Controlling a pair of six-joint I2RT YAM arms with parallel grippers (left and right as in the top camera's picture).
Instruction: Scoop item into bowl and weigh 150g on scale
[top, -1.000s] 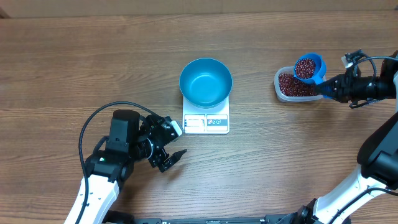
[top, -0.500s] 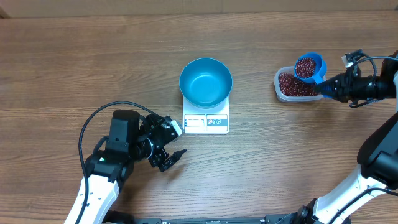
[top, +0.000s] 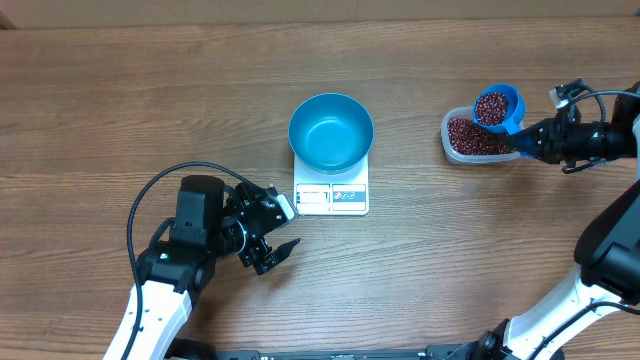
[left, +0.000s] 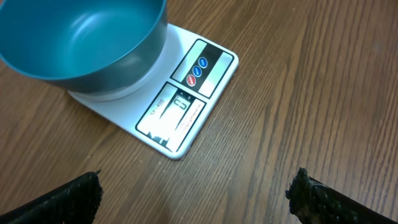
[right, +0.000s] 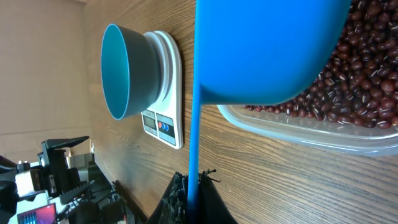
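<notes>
The empty teal bowl stands on the white scale at the table's middle. At the right, my right gripper is shut on the thin handle of a bright blue scoop. The scoop is filled with red-brown beans and hangs over the clear tub, which holds more beans. My left gripper is open over bare wood, just left of and in front of the scale.
The left arm's black cable loops over the table at the near left. The right arm's body fills the right edge. Bare wood lies between scale and tub.
</notes>
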